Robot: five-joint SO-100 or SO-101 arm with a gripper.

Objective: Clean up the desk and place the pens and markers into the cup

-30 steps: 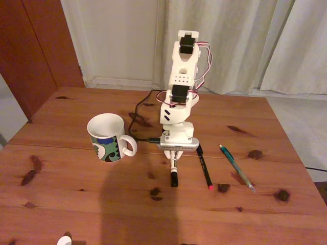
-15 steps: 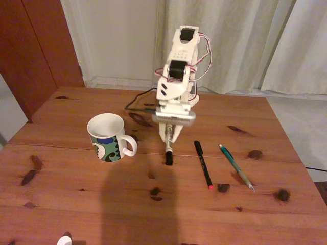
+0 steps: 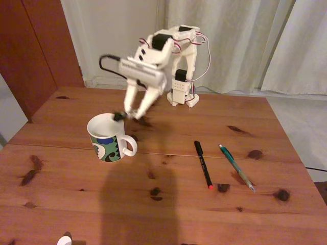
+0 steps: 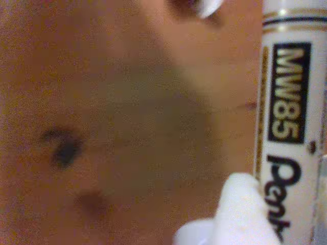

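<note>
In the fixed view my gripper (image 3: 134,113) hangs over the back rim of the cup (image 3: 108,143), a white mug with a green and blue wavy pattern. It is shut on the white marker (image 3: 120,116), whose black end points down-left over the cup's mouth. The wrist view shows the marker's printed white barrel (image 4: 286,102) close up on the right, with a white finger (image 4: 237,209) pressed against it. A thin black pen with a red tip (image 3: 203,164) and a teal pen (image 3: 236,167) lie side by side on the desk (image 3: 153,204), right of centre.
The arm's base (image 3: 184,97) stands at the back of the desk, in front of pale curtains. A black cable (image 3: 104,60) loops off the arm. A small white object (image 3: 64,240) sits at the desk's front edge. The floor drops away past the desk's right edge.
The arm lifted the marker off the desk in front of its base and swung it left and back, bringing it above the cup. Both pens stayed put.
</note>
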